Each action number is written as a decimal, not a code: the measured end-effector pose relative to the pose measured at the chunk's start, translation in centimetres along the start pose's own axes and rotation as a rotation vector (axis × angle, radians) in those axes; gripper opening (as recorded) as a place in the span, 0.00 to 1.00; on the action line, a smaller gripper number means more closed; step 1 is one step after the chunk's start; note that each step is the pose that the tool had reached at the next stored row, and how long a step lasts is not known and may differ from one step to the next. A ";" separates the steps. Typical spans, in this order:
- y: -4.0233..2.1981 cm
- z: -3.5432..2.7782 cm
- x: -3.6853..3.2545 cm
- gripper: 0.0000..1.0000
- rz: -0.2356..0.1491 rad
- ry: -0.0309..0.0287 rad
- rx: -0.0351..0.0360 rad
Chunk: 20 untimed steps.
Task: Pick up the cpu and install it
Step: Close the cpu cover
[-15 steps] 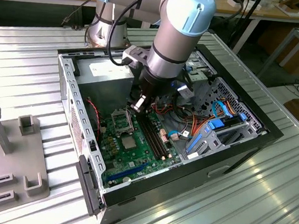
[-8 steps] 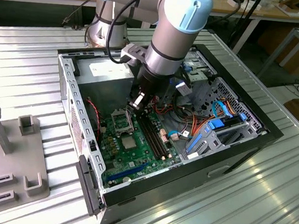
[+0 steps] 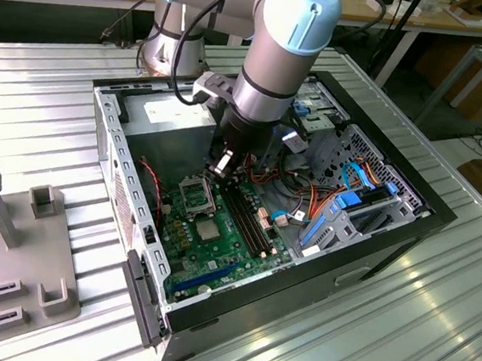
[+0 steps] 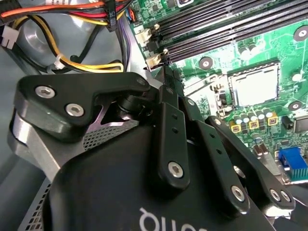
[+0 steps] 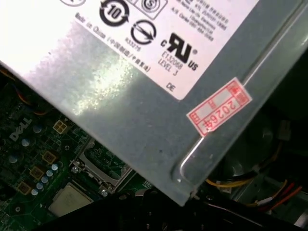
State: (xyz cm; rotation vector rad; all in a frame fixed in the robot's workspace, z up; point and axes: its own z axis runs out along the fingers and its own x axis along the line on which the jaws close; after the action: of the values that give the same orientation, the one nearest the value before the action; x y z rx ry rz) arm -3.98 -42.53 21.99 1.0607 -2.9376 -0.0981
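fingers (image 3: 223,163) narrow, nothing held; tips hidden behind own linkage (image 4: 169,144) in second wrist view. cpu (image 3: 208,231) lies beyond them, untouched.

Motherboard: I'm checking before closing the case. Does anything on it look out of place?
Yes. The cpu lies flat in the open socket on the motherboard, not clamped in it. The load plate looks open.

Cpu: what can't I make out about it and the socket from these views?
- Cpu, exterior view: too small to tell whether it is seated or lying loose.
- Socket, exterior view: contacts too small to see.
- Motherboard, first wrist view: largely hidden behind the power supply.
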 end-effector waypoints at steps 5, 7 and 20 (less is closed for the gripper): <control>0.09 0.41 0.03 0.11 0.000 -0.0068 -0.0080; 0.15 0.60 0.02 0.11 0.000 -0.0089 -0.0108; 0.45 0.73 0.37 0.11 -0.005 -0.0213 -0.0259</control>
State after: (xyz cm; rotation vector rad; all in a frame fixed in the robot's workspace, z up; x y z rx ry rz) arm -4.58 -42.38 21.28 1.0707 -2.9440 -0.1480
